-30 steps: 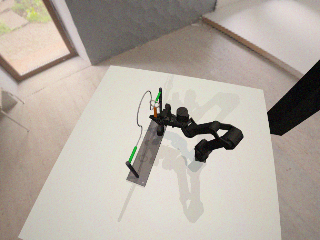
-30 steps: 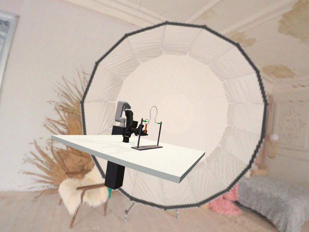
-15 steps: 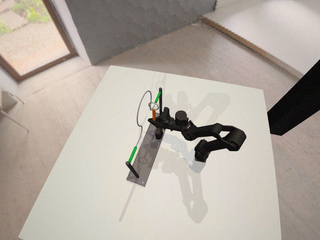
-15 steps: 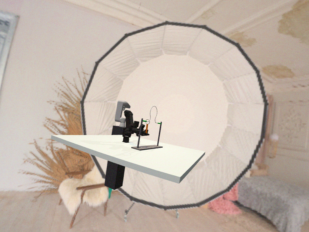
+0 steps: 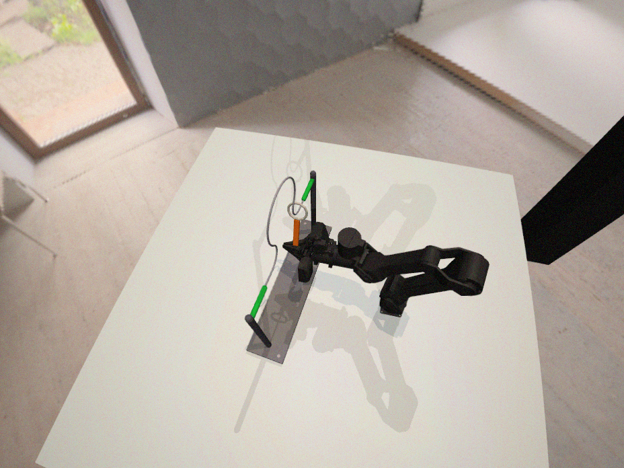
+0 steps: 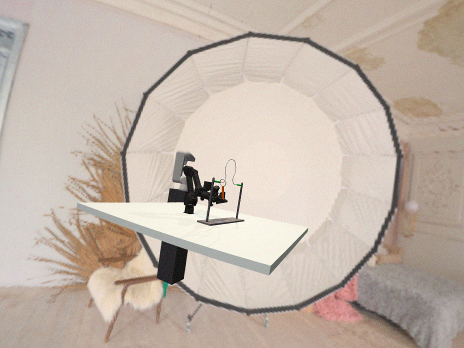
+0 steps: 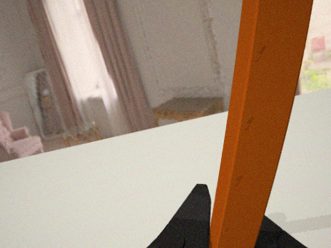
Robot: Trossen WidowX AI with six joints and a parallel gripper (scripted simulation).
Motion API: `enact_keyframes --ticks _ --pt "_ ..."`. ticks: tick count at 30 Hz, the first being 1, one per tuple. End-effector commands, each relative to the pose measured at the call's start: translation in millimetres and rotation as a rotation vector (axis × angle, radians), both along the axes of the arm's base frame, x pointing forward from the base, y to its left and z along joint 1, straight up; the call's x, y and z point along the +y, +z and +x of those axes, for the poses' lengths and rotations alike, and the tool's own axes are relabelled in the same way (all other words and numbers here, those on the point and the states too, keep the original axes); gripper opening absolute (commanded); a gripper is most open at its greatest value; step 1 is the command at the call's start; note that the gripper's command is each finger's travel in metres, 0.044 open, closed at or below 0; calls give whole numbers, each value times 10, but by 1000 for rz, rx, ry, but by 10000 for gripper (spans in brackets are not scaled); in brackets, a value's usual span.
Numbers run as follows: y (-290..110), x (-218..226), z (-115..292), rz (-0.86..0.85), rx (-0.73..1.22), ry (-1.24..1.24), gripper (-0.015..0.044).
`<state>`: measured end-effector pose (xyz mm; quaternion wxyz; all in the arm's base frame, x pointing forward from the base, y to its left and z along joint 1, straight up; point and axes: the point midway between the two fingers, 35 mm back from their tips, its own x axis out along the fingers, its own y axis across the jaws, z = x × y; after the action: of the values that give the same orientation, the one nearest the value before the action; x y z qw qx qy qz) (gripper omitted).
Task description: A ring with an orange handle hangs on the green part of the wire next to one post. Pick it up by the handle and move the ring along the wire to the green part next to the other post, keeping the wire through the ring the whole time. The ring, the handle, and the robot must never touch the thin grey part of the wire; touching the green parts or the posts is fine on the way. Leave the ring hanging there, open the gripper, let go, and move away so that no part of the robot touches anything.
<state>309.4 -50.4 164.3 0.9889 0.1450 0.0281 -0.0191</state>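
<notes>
One arm (image 5: 418,267), matte black and jointed, was seen reaching across the white, flat counter (image 5: 428,377). Its single end effector (image 5: 296,245) was closed on the lower end of the orange handle (image 5: 296,231), a straight bar of square section with a few small, dark marks along its face. In the wrist view the handle (image 7: 257,115) rose tilted from between two dark fingers.

One pale, thin ring (image 5: 296,208) was counted at the top of the handle. It encircled the wire at the lower tip of the green sleeve (image 5: 306,190) beside the far post (image 5: 313,198), just where the grey part begins; whether it touched the wire could not be told.

Two posts were counted, both slim, dark rods with rounded tops: the far one upright beside the ring, the near one (image 5: 257,331) well apart from it. Two green sleeves were counted, the second (image 5: 258,300) next to the near post. Between them ran one thin grey wire (image 5: 274,211), bent into a tall loop and a smaller curve.

One grey, rectangular base plate (image 5: 282,322) carried both posts and lay flat on the counter.
</notes>
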Motion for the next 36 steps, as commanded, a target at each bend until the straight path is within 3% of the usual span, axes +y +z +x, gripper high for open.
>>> enact_keyframes --ticks 1,36 --pt "63 116 4 71 -16 -2 -150" --pt "848 957 -418 778 219 260 -150"
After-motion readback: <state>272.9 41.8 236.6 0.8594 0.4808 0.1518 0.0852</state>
